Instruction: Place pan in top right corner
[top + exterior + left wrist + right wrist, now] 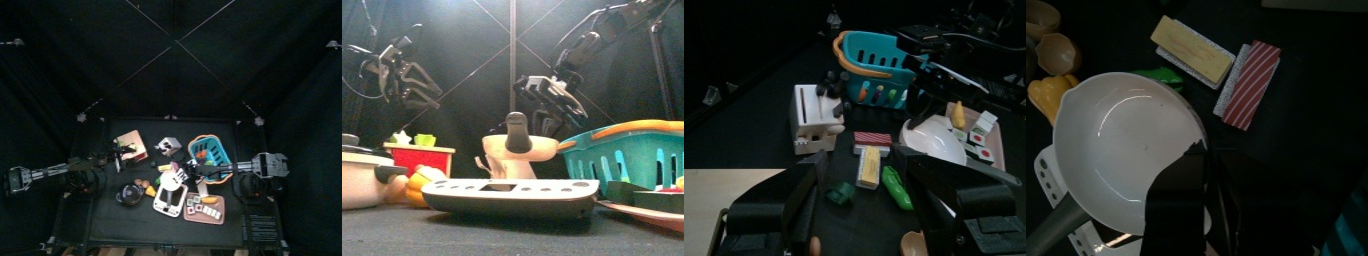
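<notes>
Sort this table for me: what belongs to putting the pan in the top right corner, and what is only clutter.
Belongs to the job: pan, with the right gripper closed on its rim; top right corner of the table.

Just lying about: blue basket; white phone-like device; red-and-white striped piece; yellow block; white toaster-like box.

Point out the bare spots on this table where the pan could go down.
Bare tabletop shows along the back edge, widest in the top right corner behind the blue basket, and again in the front left corner. The middle and front right are crowded with toys, a white device and both arms.
</notes>
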Robot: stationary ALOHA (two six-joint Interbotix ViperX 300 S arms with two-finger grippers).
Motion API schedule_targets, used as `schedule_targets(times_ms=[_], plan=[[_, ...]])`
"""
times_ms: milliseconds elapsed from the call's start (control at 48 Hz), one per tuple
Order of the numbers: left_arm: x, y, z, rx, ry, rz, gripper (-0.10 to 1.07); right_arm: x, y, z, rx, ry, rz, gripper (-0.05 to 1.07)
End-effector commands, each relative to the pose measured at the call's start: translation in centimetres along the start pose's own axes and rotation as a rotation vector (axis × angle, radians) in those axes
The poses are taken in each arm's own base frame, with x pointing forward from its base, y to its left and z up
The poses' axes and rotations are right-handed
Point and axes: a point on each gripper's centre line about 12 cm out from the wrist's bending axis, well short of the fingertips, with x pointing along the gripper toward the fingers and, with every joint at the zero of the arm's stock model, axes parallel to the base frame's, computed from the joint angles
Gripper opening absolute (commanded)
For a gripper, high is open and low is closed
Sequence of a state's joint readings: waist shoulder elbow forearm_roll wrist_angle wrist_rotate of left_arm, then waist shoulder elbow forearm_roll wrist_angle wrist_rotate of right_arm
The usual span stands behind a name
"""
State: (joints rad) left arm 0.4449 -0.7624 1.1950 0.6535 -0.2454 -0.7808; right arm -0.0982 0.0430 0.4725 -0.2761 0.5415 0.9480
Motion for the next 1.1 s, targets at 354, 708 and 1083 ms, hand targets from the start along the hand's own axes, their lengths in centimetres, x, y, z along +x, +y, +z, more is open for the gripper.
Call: schedule_targets(times_ms=[354, 708, 1083], plan=[[0.1, 0.0, 0.6, -0.005, -0.017, -0.001, 0.9, -8.5, -3.1, 6.6, 0.104, -0.23, 0.067, 0.44], [0.1, 0.1, 0.6, -0.005, -0.016, 0.005, 0.9, -11.0, -12.3, 11.8, 0.313, -0.407, -0.023, 0.44], [0.1, 0.2, 0.6, -0.004, -0.016, 0.01, 0.9, -8.9, -19.2, 14.0, 0.433, -0.466, -0.109, 0.44]])
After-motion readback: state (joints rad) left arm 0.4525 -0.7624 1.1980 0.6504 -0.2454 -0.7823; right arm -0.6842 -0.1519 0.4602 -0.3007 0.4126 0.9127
